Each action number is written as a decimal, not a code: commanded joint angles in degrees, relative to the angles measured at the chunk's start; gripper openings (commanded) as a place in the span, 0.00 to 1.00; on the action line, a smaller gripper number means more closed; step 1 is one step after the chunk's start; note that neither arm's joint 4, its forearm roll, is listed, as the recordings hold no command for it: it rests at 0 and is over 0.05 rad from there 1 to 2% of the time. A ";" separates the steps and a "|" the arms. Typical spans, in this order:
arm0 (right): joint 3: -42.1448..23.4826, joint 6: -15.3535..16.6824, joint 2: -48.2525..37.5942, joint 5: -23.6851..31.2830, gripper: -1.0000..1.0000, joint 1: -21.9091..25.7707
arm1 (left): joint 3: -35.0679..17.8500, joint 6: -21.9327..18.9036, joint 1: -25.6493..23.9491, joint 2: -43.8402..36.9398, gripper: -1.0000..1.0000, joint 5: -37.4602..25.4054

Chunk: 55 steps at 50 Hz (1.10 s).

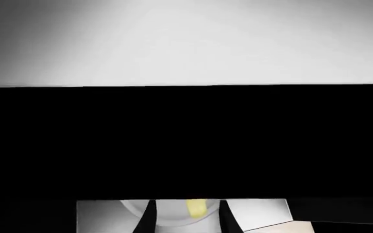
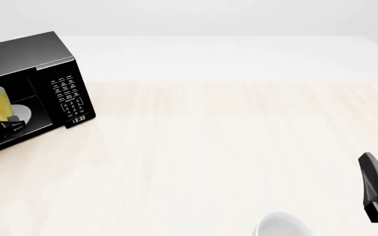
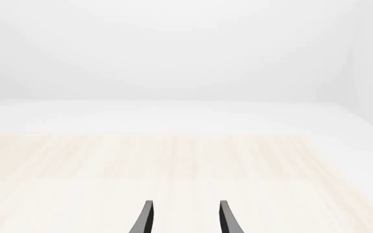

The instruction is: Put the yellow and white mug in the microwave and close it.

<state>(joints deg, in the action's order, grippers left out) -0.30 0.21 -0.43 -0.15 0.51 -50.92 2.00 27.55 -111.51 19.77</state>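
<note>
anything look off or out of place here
Nothing looks spilled or damaged. The yellow and white mug sits upright inside the microwave with the left gripper at it. The white cup stands apart at the table's near edge.

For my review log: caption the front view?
Left gripper at yellow and white mug inside open microwave; right gripper idle.

Sim tabletop scene, not a real room: flat rendered pale wood table [image 2: 228, 147], blank white-grey backdrop, lone black microwave [image 2: 25, 54] w/ keypad.
</note>
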 commanded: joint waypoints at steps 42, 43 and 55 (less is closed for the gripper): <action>0.05 -0.03 0.08 0.03 1.00 -0.08 | 15.02 0.84 -1.31 18.15 1.00 -1.43; 0.05 -0.03 0.08 0.03 1.00 -0.08 | 15.22 0.86 -1.33 18.50 1.00 -1.52; 0.05 -0.03 0.08 0.03 1.00 -0.08 | 18.03 0.96 -2.40 24.43 1.00 -2.63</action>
<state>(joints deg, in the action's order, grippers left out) -0.30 0.21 -0.43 -0.15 0.51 -35.20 1.92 25.81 -92.11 18.22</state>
